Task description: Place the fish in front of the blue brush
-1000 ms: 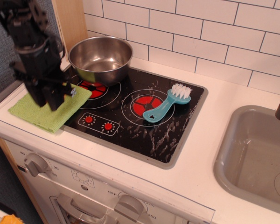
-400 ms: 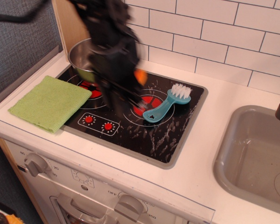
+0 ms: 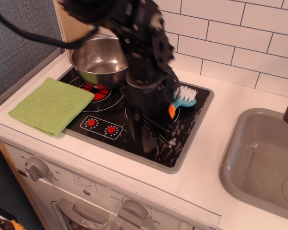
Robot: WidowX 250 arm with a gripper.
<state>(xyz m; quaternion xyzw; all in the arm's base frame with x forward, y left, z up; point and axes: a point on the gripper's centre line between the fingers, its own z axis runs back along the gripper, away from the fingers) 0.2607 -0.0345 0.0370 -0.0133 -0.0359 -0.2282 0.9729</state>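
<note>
While a green cloth (image 3: 50, 106) lies at the counter's left edge, a steel bowl (image 3: 100, 60) sits on the rear left burner of the hob (image 3: 192, 122). Over the hob's middle hangs the blurred black gripper (image 3: 153, 136), fingers pointing down; whether they are pinched or spread cannot be told. An orange bit of the fish (image 3: 171, 111) peeks out at its right side, just beside the brush (image 3: 184, 95), whose handle the arm hides. A grey sink (image 3: 259, 163) lies far right.
</note>
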